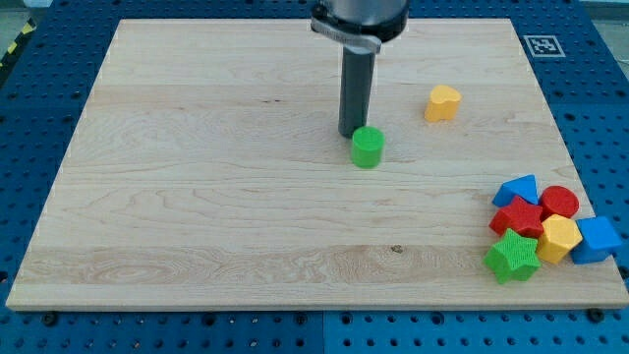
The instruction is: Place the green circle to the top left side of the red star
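Note:
The green circle (367, 147) stands near the middle of the wooden board (197, 197). My tip (350, 133) rests on the board just to the upper left of the green circle, touching or nearly touching it. The red star (518, 217) lies in a cluster of blocks at the view's lower right, far to the right of the green circle.
Around the red star are a blue triangle (518, 189), a red circle (560, 201), a yellow hexagon (558, 238), a blue cube (598, 240) and a green star (513, 257). A yellow heart (442, 102) lies to the upper right of the green circle.

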Tool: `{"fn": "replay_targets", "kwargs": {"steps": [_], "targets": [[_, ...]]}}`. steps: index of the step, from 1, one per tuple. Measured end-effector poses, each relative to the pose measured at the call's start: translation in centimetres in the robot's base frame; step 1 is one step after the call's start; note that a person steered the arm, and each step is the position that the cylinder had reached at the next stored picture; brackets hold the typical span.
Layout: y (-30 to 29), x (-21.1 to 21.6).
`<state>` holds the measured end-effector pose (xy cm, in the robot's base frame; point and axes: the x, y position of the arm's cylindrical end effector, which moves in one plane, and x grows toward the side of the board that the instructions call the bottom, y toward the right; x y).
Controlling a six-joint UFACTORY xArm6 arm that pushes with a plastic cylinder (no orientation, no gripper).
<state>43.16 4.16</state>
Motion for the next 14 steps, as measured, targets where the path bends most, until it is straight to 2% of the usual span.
{"fn": "replay_targets", "kwargs": {"steps": [2, 4, 5, 6, 7, 8, 10, 12, 14], "targets": [[0.2, 7.2], [0.4, 7.1], [0.3, 5.0], [0.5, 6.0], [2.3, 9.7], [3.0, 10.1], [0.9, 6.5], [3.8, 6.9], [9.2, 7.9]]}}
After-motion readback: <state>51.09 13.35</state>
